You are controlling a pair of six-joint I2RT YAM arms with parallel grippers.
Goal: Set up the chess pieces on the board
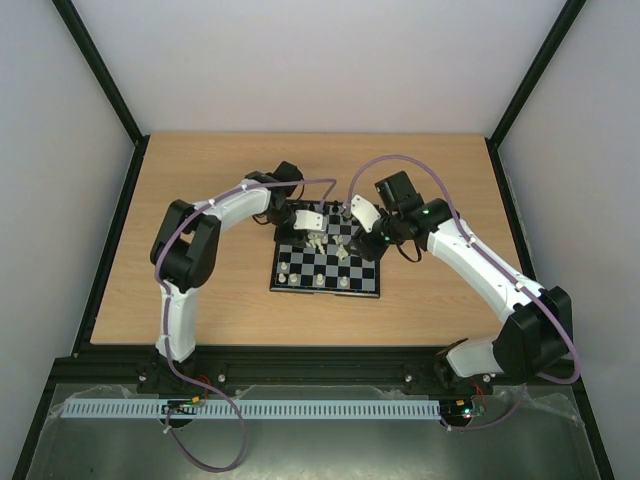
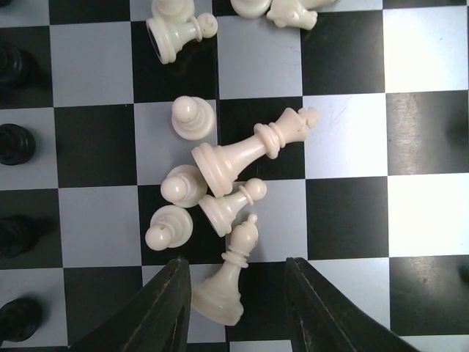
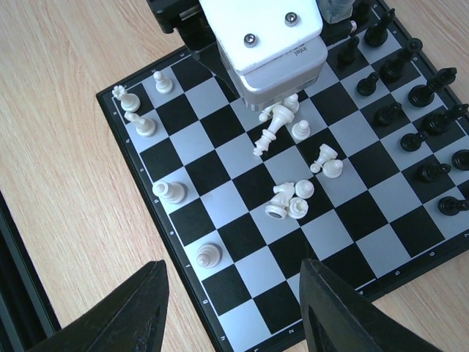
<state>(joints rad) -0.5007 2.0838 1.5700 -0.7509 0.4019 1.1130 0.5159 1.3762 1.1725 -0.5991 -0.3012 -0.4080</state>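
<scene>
In the top external view we see the board (image 1: 327,268) in the middle of the desk (image 1: 200,200), and the left gripper (image 1: 314,240) hangs over its far half. In the left wrist view the fingers (image 2: 165,315) of this gripper stand apart. The base of a white bishop (image 2: 223,282) sits between them with a gap on each side, so nothing is clamped. The bishop seems to lie on its side. Its long axis runs away from the gripper toward the fallen king (image 2: 249,150), so we judge that the jaws would close across its body. In the right wrist view the right gripper (image 3: 234,312) is open and empty above one edge of the board, apart from the loose white pieces (image 3: 289,199). For the bishop, the left gripper is clearly the nearer one.
</scene>
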